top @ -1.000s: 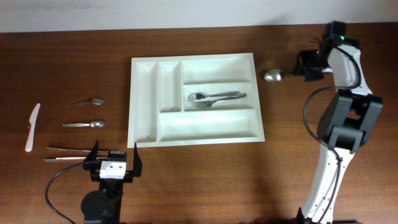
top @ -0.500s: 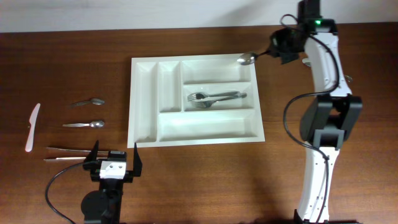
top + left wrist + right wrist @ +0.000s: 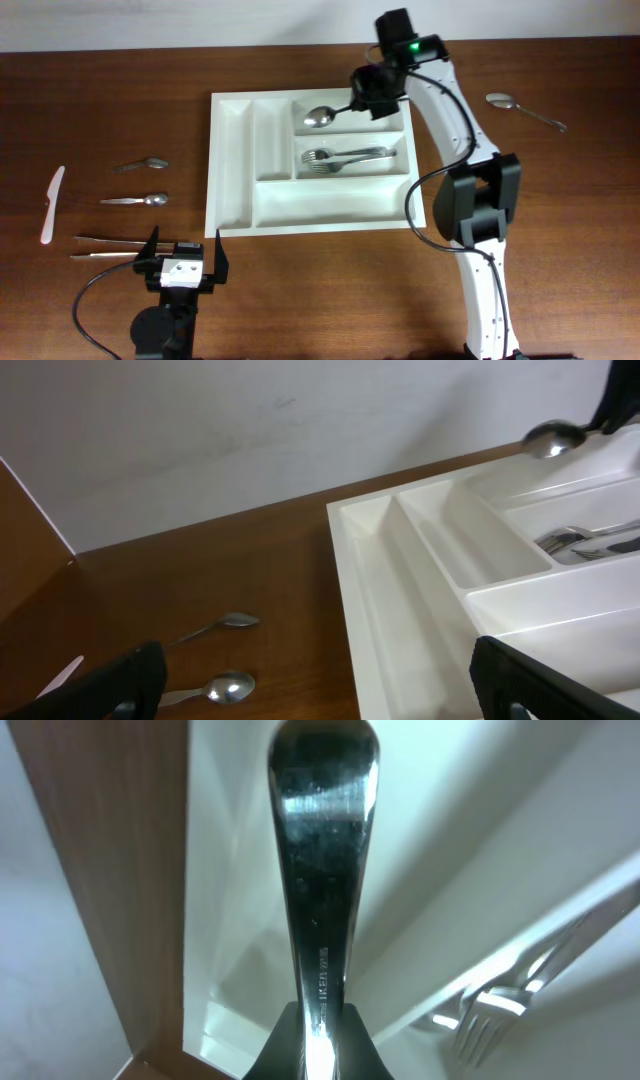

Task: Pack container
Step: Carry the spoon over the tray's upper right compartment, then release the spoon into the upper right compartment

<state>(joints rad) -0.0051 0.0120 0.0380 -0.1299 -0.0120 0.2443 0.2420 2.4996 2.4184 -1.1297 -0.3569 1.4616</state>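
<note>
The container [image 3: 232, 150] is a large white compartment tray in the middle of the table. My right gripper [image 3: 368, 97] is shut on the handle of a metal spoon [image 3: 320, 116], whose bowl hangs over the far long compartment. In the right wrist view the spoon [image 3: 320, 870] runs straight out from the shut gripper [image 3: 318, 1040] above the container [image 3: 230, 850]. Forks [image 3: 345, 157] lie in the middle long compartment. My left gripper [image 3: 185, 245] stands open near the front edge, left of the tray, with nothing in it. Its view shows the container [image 3: 400, 580] and the held spoon [image 3: 553, 438].
Two spoons [image 3: 150, 162] [image 3: 150, 199] lie left of the tray, with a white plastic knife [image 3: 52, 205] further left. Thin metal tongs [image 3: 105, 247] rest beside the left gripper. Another spoon [image 3: 505, 100] lies on the table at the far right.
My right arm has swung left with the spoon, from the table right of the tray to above the far compartment. The left arm has not moved.
</note>
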